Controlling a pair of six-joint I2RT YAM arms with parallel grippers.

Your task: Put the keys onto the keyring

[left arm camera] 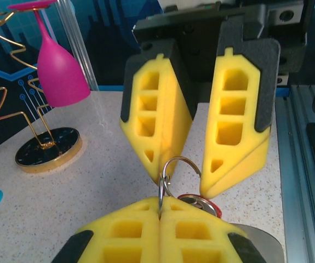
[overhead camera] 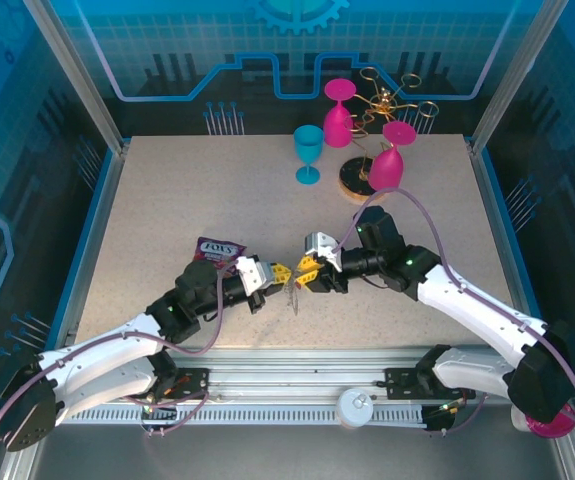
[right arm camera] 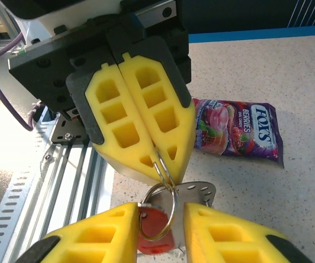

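left pincer (right arm camera: 160, 159) clamped shut on keyring wire ring (right arm camera: 158, 211), above counter (right arm camera: 288, 82). ring juts from its tips straight into gap of right pincer (right arm camera: 161, 216): half open, empty (fingers (right arm camera: 108, 235) flank ring, no contact seen). red key tag (right arm camera: 156, 244) sits just behind ring.

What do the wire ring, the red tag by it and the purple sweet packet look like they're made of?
The wire ring: metal, silvery and polished, judging by bright glints on thin wire. The red tag: probably plastic, smooth and evenly coloured, partly hidden. The packet: thin printed film, glossy, with wrinkles catching light.
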